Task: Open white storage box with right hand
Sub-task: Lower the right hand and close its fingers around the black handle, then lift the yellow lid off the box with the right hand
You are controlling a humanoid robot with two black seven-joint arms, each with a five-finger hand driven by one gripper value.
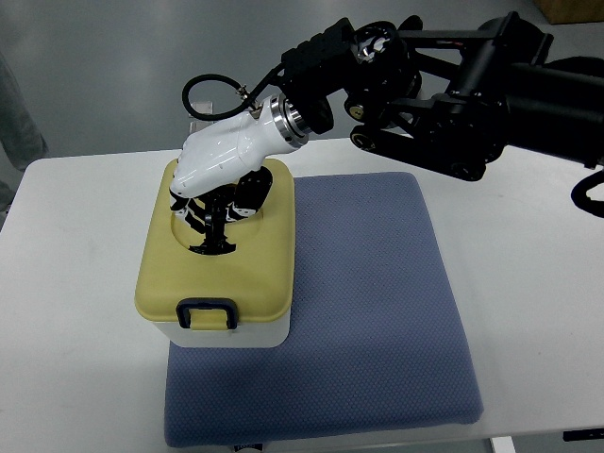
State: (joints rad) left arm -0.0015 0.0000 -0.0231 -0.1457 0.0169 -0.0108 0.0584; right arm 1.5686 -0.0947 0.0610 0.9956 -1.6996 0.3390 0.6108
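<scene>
Box [222,326], white with a yellow lid [250,274], sits on the blue mat's [377,311] left edge on the counter [85,283]. Right robot hand [215,212] reaches into the lid's recess, fingers curled around its handle, apparently to lift. Front latch [208,313] looks closed.

The right hand [219,193] hides only part of the lid's [222,274] recess, and its fingers are closed around the handle.
</scene>
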